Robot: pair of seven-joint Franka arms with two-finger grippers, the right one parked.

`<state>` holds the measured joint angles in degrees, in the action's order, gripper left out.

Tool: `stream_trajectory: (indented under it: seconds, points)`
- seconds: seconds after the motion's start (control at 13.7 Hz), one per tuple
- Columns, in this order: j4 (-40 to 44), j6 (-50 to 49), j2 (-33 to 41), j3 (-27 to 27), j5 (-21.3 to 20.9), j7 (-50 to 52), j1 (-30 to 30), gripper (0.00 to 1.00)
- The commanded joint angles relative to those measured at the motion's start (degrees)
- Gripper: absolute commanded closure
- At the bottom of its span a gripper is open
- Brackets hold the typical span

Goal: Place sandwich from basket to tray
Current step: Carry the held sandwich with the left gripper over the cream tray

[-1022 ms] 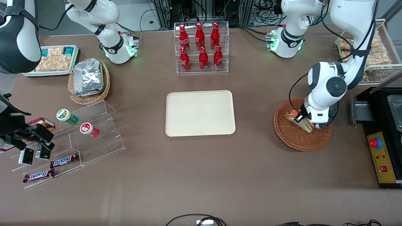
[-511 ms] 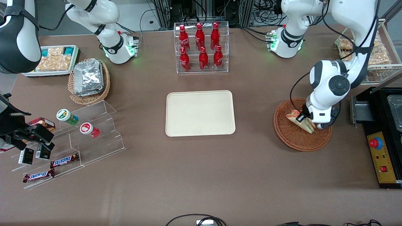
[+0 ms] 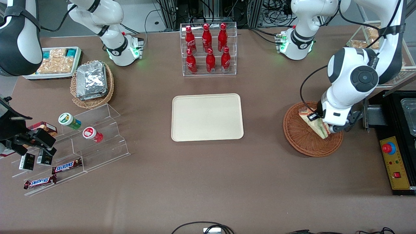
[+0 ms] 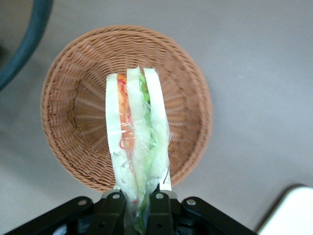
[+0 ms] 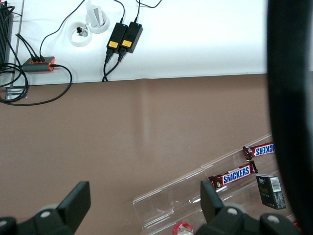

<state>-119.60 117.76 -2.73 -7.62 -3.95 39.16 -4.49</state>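
**Soft wedge pinched at one end, hanging over the basket**

The left gripper (image 4: 136,203) has its 2 fingers closed narrowly on the tapered end of the sandwich (image 4: 137,142), and the wedge sticks out from them over the round reddish-brown wicker basket (image 4: 63,88). In the wrist view the weave shows clear all round the wedge. In the front view the sandwich (image 3: 317,125) hangs tilted under the gripper (image 3: 326,128), over the part of the basket (image 3: 300,141) toward the working arm's end of the table. It seems lifted, though whether its lowest corner touches the weave cannot be told.

This looks a light, yielding load: 3 pale bread slices with orange-red and green filling, under loose clear wrap. The wrap is likely slick, and soft bread squashes, so a hard squeeze would dent it while a loose one could let it slide out. A hold across the flat bread faces, as here, is probably soundest; being near 1 end, the wedge may swing or droop.

The cream-beige tray (image 3: 182,104) lies well apart, near mid-table.
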Motion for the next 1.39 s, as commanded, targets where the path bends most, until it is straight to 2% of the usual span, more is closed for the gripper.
stream_trajectory:
  seconds: [0.0,0.15,0.29,0.44,0.66,0.8,1.09,1.31]
  points:
    - [2.17,-0.87,-0.96,-4.5,-0.44,-2.67,-0.43,0.89]
    - [3.84,-0.86,-1.48,-8.1,-0.36,-6.62,-0.43,0.89]
    - [4.29,-0.78,-1.66,-12.14,-0.36,-7.07,-0.43,0.88]
    - [4.55,-0.78,-1.84,-15.48,-0.01,-6.99,-0.51,0.82]
    - [4.55,0.1,-3.33,-20.85,0.17,-6.02,-0.52,0.82]
    - [4.46,2.11,-4.56,-22.52,0.0,-5.93,-1.3,0.81]
    - [4.2,5.89,-8.94,-22.62,-0.97,-2.34,-7.01,0.82]
    - [6.21,7.92,-15.26,-22.62,-7.71,4.67,-11.66,0.81]
